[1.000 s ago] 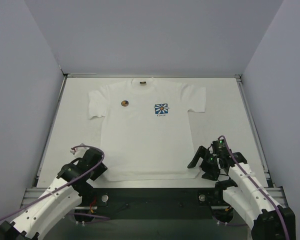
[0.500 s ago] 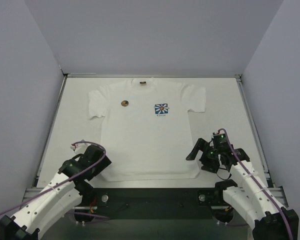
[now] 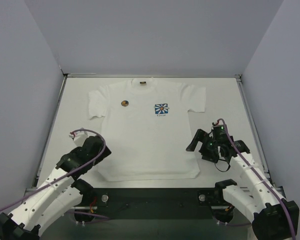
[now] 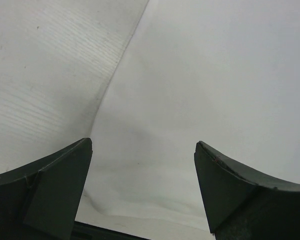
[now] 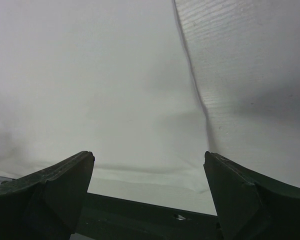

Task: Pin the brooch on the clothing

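The white T-shirt (image 3: 145, 135) lies flat on the table, collar at the far side, with the blue-and-white flower print (image 3: 161, 109) on the chest. The tiny brownish-gold brooch (image 3: 124, 103) rests on the shirt near its left shoulder. My left gripper (image 3: 103, 152) is open over the shirt's lower left corner; its wrist view shows the shirt's side edge and hem (image 4: 155, 125). My right gripper (image 3: 194, 142) is open over the shirt's lower right edge; its wrist view shows the shirt (image 5: 105, 100) and hem. Both grippers are empty. The brooch is out of both wrist views.
The table (image 3: 220, 107) is walled by grey panels on the left, back and right. A dark rail (image 3: 155, 195) runs along the near edge between the arm bases. Metal strips line the table's left and right sides.
Both arms have moved away from the near edge, up over the shirt's lower corners. The shirt and brooch have not moved.
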`<state>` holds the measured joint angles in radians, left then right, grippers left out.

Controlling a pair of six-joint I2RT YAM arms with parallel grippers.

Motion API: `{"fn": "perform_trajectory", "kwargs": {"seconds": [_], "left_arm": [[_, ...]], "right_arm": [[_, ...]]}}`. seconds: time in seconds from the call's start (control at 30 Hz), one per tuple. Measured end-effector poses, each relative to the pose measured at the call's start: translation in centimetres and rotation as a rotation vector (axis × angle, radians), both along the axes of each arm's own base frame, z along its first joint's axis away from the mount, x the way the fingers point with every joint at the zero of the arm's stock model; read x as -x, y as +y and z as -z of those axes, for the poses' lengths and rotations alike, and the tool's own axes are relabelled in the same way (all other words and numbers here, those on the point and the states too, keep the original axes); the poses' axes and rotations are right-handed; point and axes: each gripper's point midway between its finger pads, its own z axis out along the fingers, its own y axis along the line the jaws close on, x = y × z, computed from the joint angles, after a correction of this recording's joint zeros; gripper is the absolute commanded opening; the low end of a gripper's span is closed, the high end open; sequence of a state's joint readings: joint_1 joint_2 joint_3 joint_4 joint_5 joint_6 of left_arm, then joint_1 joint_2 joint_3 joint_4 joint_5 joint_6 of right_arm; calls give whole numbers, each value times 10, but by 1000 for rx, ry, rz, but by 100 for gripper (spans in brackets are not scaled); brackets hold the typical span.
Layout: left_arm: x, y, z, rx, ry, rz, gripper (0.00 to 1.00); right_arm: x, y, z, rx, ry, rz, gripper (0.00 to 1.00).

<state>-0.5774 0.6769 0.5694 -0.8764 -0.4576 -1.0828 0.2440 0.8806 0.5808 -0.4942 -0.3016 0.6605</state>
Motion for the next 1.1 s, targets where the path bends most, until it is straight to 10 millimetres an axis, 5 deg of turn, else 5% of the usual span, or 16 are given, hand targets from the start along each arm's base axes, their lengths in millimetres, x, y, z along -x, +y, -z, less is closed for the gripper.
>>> {"fn": "perform_trajectory", "kwargs": {"seconds": [0.53, 0.8, 1.1], "left_arm": [[-79, -43, -81, 9, -394, 189, 97], [-124, -76, -147, -52, -508, 322, 97], [-138, -98, -213, -66, -659, 443, 97]], "right_arm": [[-56, 12, -42, -4, -122, -25, 100], [-78, 17, -83, -28, -233, -27, 100], [-87, 16, -156, -61, -447, -12, 100]]}}
